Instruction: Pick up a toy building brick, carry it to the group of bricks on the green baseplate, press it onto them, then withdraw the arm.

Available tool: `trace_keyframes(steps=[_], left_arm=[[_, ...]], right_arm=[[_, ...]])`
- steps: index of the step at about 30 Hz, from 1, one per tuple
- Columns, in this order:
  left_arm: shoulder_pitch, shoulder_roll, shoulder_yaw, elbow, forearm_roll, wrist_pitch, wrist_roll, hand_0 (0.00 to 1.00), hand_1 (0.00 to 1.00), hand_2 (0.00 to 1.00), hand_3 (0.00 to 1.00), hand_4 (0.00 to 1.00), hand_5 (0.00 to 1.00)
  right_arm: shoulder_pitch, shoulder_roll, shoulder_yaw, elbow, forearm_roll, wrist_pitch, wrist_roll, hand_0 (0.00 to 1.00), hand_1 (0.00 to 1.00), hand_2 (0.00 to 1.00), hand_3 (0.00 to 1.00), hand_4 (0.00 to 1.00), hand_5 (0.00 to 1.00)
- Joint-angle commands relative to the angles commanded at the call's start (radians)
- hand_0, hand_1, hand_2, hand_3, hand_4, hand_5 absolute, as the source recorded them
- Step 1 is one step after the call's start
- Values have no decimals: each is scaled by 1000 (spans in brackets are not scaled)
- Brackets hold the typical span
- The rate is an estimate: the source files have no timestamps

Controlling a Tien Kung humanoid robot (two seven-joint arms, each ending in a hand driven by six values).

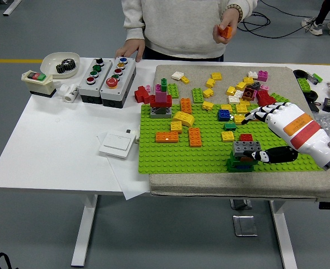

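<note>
Now, nearest the baseplate's (170, 159) front edge, the grey brick (246, 147) sits atop a small stack (240, 163) on the green studs. The right hand (271, 131) is just beside that brick, thumb (277, 154) touching its side, fingers (255, 115) spread above, holding nothing. Looks seated, so the job is backing out: lift clear straight off the stack, no sideways drag. Beyond the baseplate, a person holds an orange brick (225, 32).

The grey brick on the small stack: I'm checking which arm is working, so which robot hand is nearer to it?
Right. The right robot hand is just beside the grey brick, thumb at its edge; the left is out of view.
</note>
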Motion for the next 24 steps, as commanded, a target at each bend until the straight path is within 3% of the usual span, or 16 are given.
trace_keyframes(steps=[12, 15, 16, 24], left_arm=[[2, -1, -2, 0, 2, 1, -1, 645, 710, 730, 580, 653, 647], [1, -2, -2, 0, 1, 1, -1, 645, 710, 730, 580, 653, 647], [1, -2, -2, 0, 1, 2, -1, 645, 710, 731, 581, 652, 647], [-1, -1, -1, 0, -2, 2, -1, 645, 711, 729, 579, 651, 646]], right_arm=[[-42, -11, -3, 19, -46, 19, -3, 559, 575, 662, 574, 703, 399], [-47, -10, -3, 19, -46, 13, 1, 559, 575, 662, 574, 703, 399], [-49, -10, -2, 21, -45, 9, 4, 525, 526, 589, 575, 681, 381], [-70, -17, 3, 56, -40, 1, 11, 512, 520, 578, 573, 674, 373]])
